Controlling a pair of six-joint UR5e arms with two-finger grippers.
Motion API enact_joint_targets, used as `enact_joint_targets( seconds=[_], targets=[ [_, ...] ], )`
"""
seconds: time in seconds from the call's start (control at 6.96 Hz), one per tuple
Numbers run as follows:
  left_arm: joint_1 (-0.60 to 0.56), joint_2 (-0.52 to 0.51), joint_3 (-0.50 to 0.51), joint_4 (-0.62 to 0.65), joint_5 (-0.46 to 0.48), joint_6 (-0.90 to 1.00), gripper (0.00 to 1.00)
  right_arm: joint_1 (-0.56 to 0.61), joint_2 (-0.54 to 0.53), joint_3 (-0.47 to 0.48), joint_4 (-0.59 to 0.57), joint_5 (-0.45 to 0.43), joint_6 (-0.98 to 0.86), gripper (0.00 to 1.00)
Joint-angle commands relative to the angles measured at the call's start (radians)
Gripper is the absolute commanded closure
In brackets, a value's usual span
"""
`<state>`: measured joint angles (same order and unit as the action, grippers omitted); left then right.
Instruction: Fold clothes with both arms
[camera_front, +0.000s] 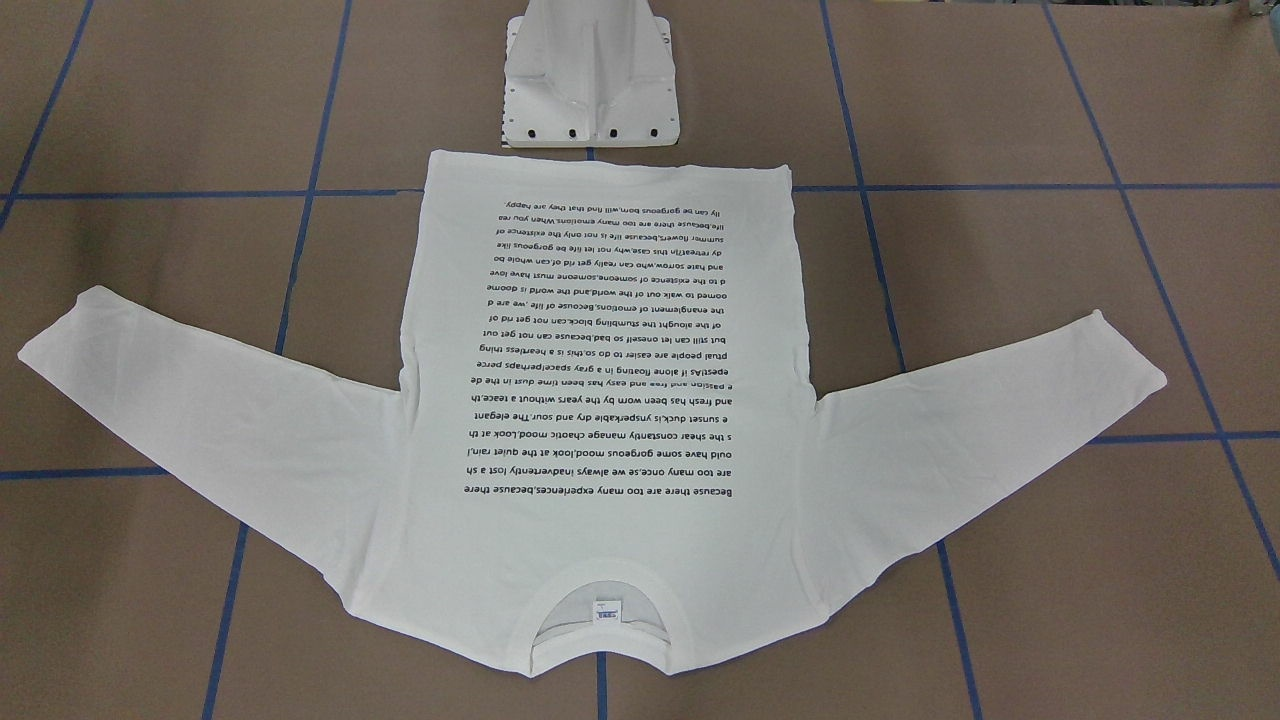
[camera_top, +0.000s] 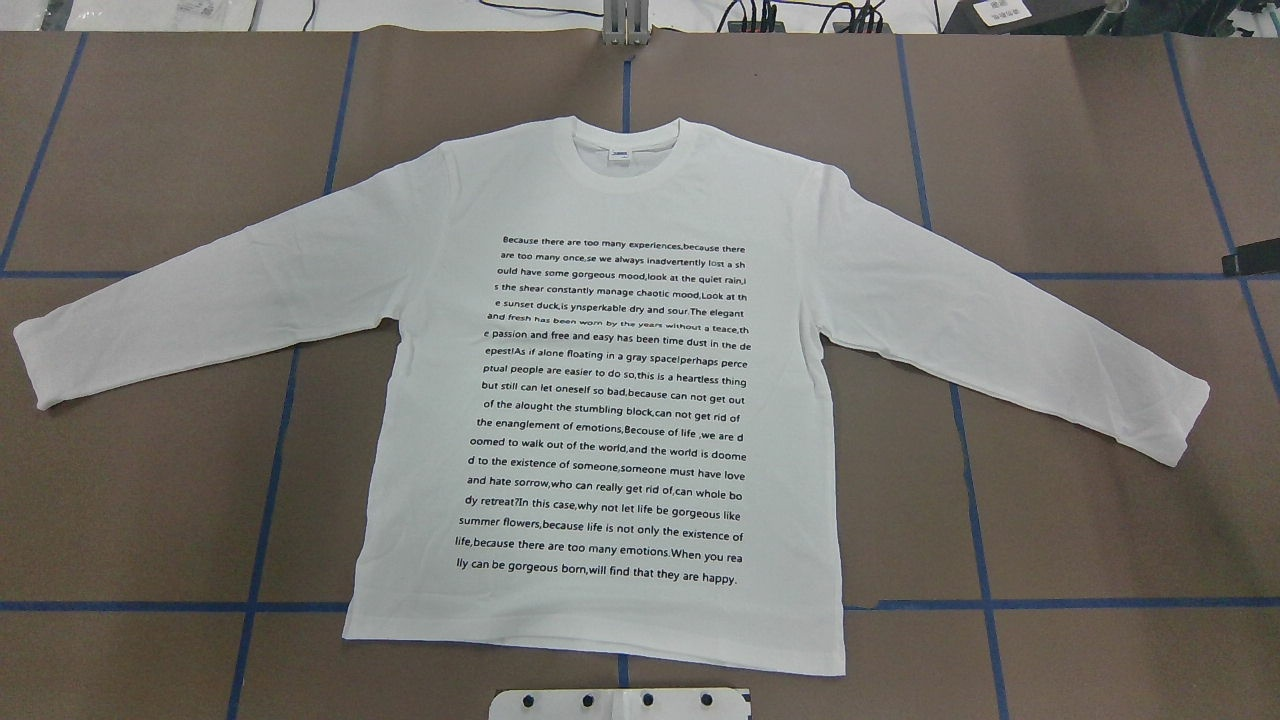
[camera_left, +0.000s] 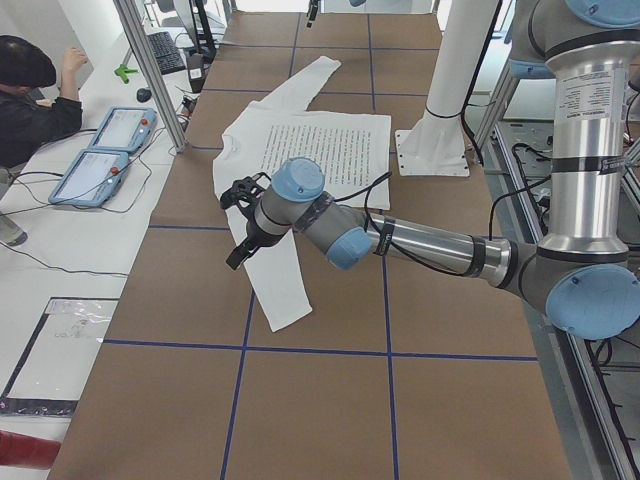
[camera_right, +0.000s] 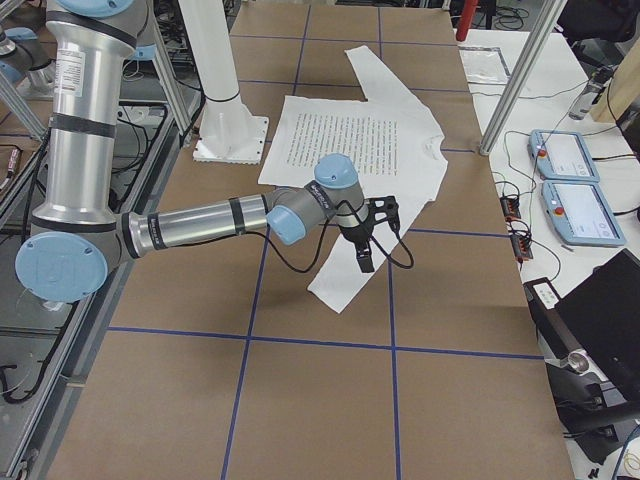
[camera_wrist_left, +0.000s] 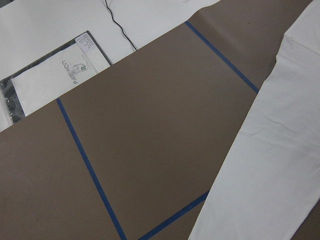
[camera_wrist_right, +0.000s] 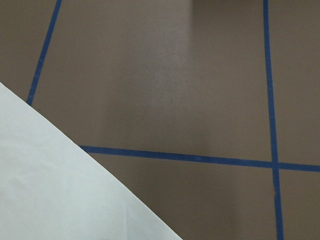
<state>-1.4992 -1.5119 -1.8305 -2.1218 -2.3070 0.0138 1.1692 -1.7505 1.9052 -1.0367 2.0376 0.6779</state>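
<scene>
The white long-sleeved T-shirt lies flat on the brown table, text side up, both sleeves spread out, collar and neck label on the far side from the robot. It also shows in the front-facing view. The left gripper hovers over the left sleeve; it is open. The right gripper hovers over the right sleeve; it is open too. The wrist views show sleeve cloth and table, no fingers.
The white metal pedestal base stands just behind the shirt's hem. Blue tape lines grid the table. An operator and teach pendants are beside the table's far long edge. A black tip shows at the overhead view's right edge.
</scene>
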Motion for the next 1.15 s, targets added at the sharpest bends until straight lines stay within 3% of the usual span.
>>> enact_joint_targets(
  seconds=[0.0, 0.29, 0.72, 1.01],
  targets=[
    [-0.001, 0.001, -0.001, -0.001, 0.000, 0.000, 0.00, -0.146, -0.104, -0.068, 0.270, -0.112, 0.224, 0.00],
    [-0.001, 0.001, -0.006, -0.001, -0.002, 0.000, 0.00, -0.221, -0.098, -0.264, 0.525, -0.178, 0.317, 0.02],
    [-0.001, 0.001, -0.007, -0.001, -0.002, 0.000, 0.00, -0.241, -0.048, -0.382, 0.549, -0.197, 0.310, 0.05],
    [-0.001, 0.002, -0.009, -0.001, -0.002, 0.001, 0.00, -0.244, -0.047, -0.390, 0.549, -0.197, 0.315, 0.16]
  ],
)
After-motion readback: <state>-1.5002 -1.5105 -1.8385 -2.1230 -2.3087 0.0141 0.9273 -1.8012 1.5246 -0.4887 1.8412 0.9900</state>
